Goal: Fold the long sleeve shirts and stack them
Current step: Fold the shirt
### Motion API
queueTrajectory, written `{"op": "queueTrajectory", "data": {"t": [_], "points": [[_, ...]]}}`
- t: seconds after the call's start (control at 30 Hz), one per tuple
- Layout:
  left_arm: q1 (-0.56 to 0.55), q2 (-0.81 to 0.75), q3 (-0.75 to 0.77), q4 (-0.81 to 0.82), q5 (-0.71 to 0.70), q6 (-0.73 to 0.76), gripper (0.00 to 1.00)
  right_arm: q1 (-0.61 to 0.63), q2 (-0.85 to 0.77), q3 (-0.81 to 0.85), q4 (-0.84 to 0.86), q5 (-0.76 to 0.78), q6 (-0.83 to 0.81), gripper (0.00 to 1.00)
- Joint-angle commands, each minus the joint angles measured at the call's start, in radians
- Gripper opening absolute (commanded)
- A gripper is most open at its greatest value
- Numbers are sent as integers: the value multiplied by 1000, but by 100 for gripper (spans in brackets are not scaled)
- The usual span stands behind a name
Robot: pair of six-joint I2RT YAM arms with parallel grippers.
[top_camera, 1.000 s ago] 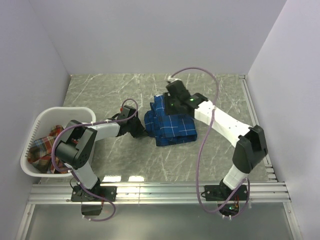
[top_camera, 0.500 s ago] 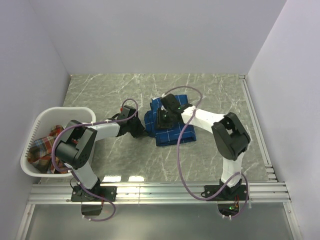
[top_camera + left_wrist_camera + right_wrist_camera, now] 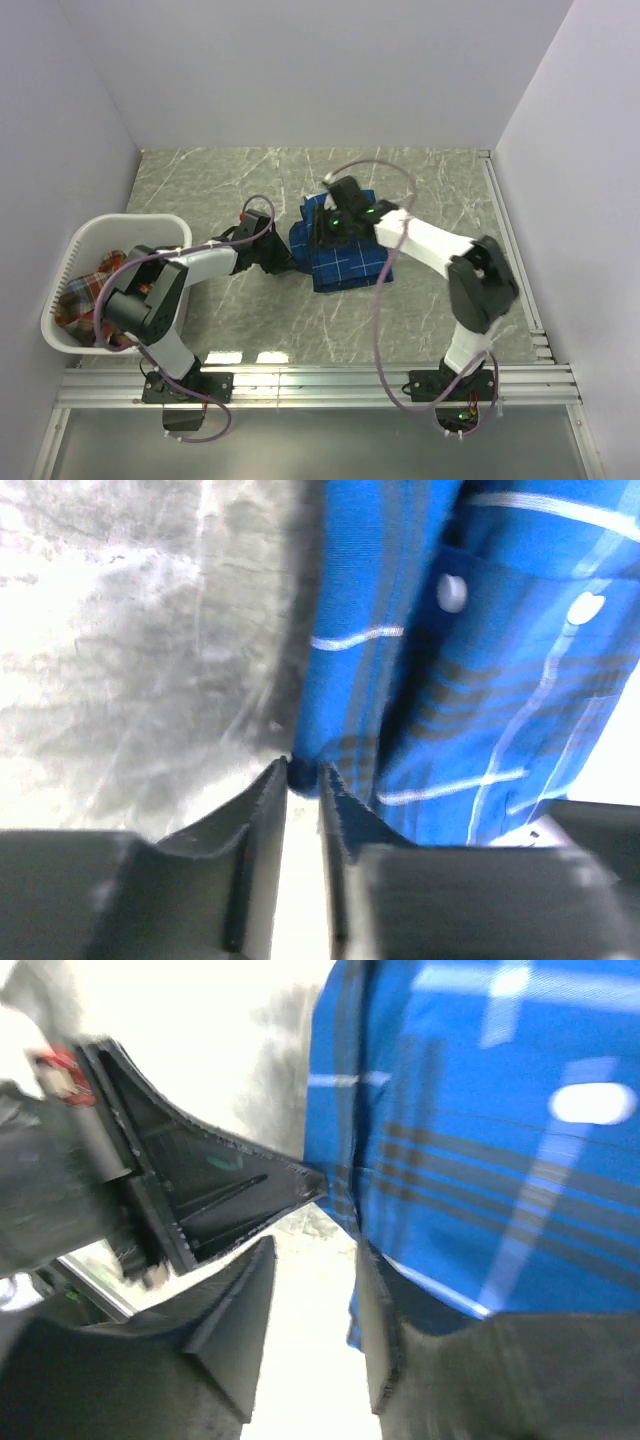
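Note:
The blue plaid long sleeve shirt lies folded mid-table. A red-orange plaid shirt is bunched in the white basket. My left gripper sits low at the blue shirt's left edge. In the left wrist view its jaws stand slightly apart, with the shirt's folded edge between the tips. My right gripper hovers over the same left edge. It is open, bare table showing in the gap, one finger against the blue cloth, close to the left gripper's fingers.
The basket stands at the table's left side against the wall. White walls close in the left, back and right. A metal rail runs along the near edge by the arm bases.
The right gripper swung from the shirt's far side over to its left edge, close to the left gripper. The left jaws parted slightly from shut.

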Motion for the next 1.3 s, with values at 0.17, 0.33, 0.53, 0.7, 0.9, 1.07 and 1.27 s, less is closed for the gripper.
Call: {"op": "queueTrajectory", "data": {"t": [0.17, 0.33, 0.53, 0.7, 0.9, 1.07, 1.27], "points": [[-3, -165, 143, -165, -151, 94, 69, -250, -339, -202, -7, 98, -9, 49], [-2, -119, 303, -226, -186, 154, 74, -369, -419, -335, 82, -14, 39, 48], [1, 126, 531, -240, -174, 182, 70, -445, -404, -484, 244, -152, 126, 46], [3, 278, 703, -263, -166, 173, 68, -461, -355, -547, 312, -224, 148, 46], [10, 430, 780, -272, -208, 153, 50, -461, -240, -555, 306, -289, 116, 45], [59, 478, 737, -236, -214, 130, 14, -458, -158, -564, 259, -347, 87, 45], [125, 491, 732, -219, -198, 176, 15, -456, -143, -567, 213, -374, 28, 44]]}}
